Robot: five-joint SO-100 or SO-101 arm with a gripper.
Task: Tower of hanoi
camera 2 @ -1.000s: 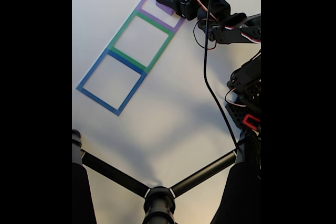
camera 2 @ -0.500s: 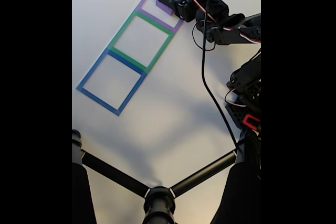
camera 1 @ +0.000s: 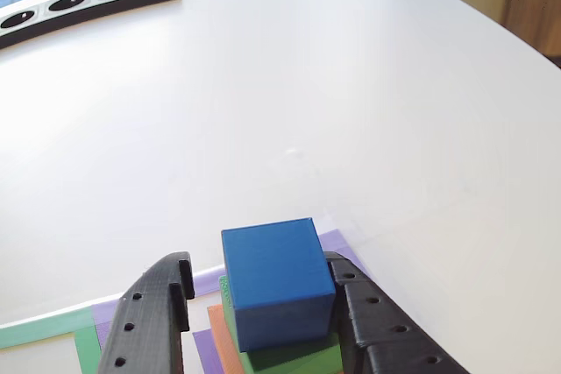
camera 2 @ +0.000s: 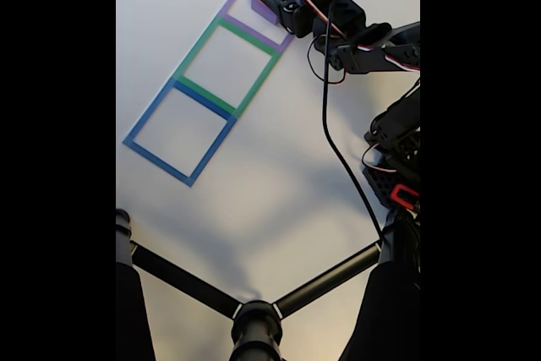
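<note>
My hand [camera 1: 263, 304] is partly open around the blue cube [camera 1: 276, 282], gripping nothing. The cube tops a green block [camera 1: 294, 358] inside the purple square [camera 2: 247, 13] on the white table [camera 1: 351, 94].

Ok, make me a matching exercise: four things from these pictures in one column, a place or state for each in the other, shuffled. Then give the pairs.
Things:
1. blue cube
2. green block
3. gripper
4. blue square outline

Places or states:
A. nothing inside it
B. open, one finger each side of the stack
C. top of the stack
D. directly under the top piece

Pairs: 1-C, 2-D, 3-B, 4-A
</note>
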